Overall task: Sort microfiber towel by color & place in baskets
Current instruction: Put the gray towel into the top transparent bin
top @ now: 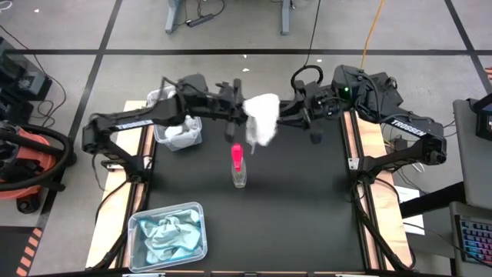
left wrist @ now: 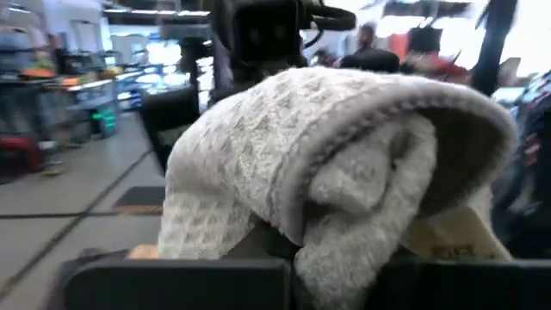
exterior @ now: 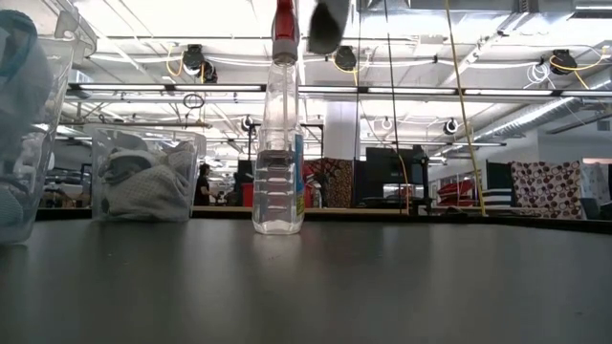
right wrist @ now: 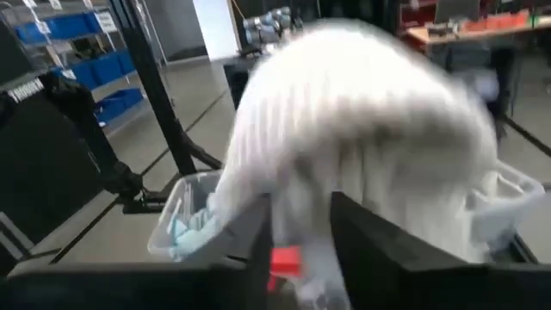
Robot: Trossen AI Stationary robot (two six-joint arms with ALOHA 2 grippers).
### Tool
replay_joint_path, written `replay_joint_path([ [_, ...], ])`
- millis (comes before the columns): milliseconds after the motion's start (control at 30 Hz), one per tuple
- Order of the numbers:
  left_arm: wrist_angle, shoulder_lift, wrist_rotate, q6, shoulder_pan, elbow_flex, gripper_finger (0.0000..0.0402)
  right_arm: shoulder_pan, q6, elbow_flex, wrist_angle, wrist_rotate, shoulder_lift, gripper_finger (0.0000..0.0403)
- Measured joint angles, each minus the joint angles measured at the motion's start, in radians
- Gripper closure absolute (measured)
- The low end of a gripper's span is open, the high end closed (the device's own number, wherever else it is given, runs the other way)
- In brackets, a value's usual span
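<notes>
Hanging in mid-air above the far middle of the black surface (top: pixel 292 215), a white microfiber towel (top: pixel 263 117) droops between the 2 grippers, which meet over it from opposite sides.

At the near left corner of the surface sits a clear basket (top: pixel 137 248) holding crumpled light blue towels (top: pixel 169 235). Farther back on the left stands a second clear basket (top: pixel 197 137) with white towels (top: pixel 181 132) inside; the left arm passes over it. In the low view this far basket (exterior: pixel 191 143) shows its pale cloth through the wall.

The left gripper (top: pixel 237 112) reaches in from the left, its fingers pinched tight on the towel's left edge; in the left wrist view the waffle-textured cloth (left wrist: pixel 344 164) folds over right in front of the camera, with a small tag (left wrist: pixel 452 241) at its lower edge.

Just nearer than the towel, a clear spray bottle with a pink top (top: pixel 238 165) stands upright at the middle of the surface, apart from both baskets. In the low view the cloth's lower tip (exterior: pixel 327 24) hangs beside the bottle's top.

The right gripper (top: pixel 286 114) comes in from the right, at the towel's right edge. In the right wrist view its fingers (right wrist: pixel 379 245) stand narrowly parted with the white cloth (right wrist: pixel 362 129) between and over them; whether they grip it cannot be told.
</notes>
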Motion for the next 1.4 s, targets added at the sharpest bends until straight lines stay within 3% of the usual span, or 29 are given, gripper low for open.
replay_joint_path([
  [200,-0.345,-0.081,-0.125,0.16,0.009,0.074,0.0383,0.0,-0.047,-0.001,-0.109,0.098,-0.033,0.0207],
  [367,-0.627,-0.156,-0.276,0.239,0.026,0.141,0.0383,-0.001,-0.065,-0.001,-0.182,0.131,-0.057,0.0156],
  [567,-0.925,-0.24,-0.489,0.242,0.074,0.16,0.0383,-0.001,-0.068,-0.001,-0.259,0.131,-0.082,0.0143],
  [733,-1.139,-0.296,-0.587,0.189,0.136,0.156,0.0383,0.0,-0.061,-0.001,-0.298,0.13,-0.101,0.015],
  [1033,-1.226,-0.355,-0.646,0.131,0.259,0.07,0.0383,0.008,-0.041,-0.001,-0.308,0.123,-0.104,0.0161],
  [1400,-1.118,-0.398,-0.63,0.103,0.426,-0.243,0.0383,0.075,-0.033,-0.001,-0.347,0.125,-0.104,0.0161],
])
